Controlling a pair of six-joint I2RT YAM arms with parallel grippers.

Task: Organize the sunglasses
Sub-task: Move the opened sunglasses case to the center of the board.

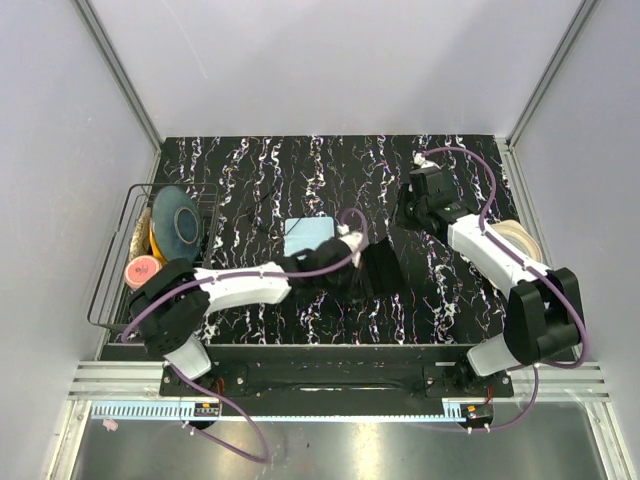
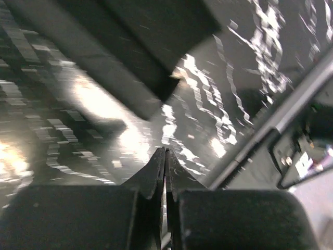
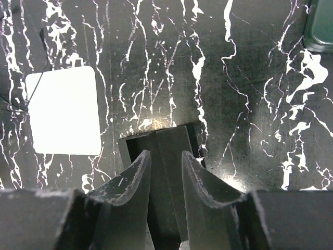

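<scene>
A black folding case (image 1: 381, 270) lies at the table's centre; it also fills the top of the left wrist view (image 2: 119, 47). The sunglasses do not show clearly in any view. My left gripper (image 1: 345, 285) sits low just left of the case, its fingertips (image 2: 165, 152) pressed together with nothing between them. My right gripper (image 1: 407, 212) hovers at the back right of the case. Its fingers (image 3: 138, 174) stand apart, and the case (image 3: 158, 143) shows in the gap between them. I cannot tell whether they touch it.
A pale blue cloth (image 1: 307, 235) lies left of the case, appearing as a white square (image 3: 63, 110) in the right wrist view. A wire basket (image 1: 118, 262) with a plate and cups stands at the left edge. A round cream-coloured plate or tray rests at the right.
</scene>
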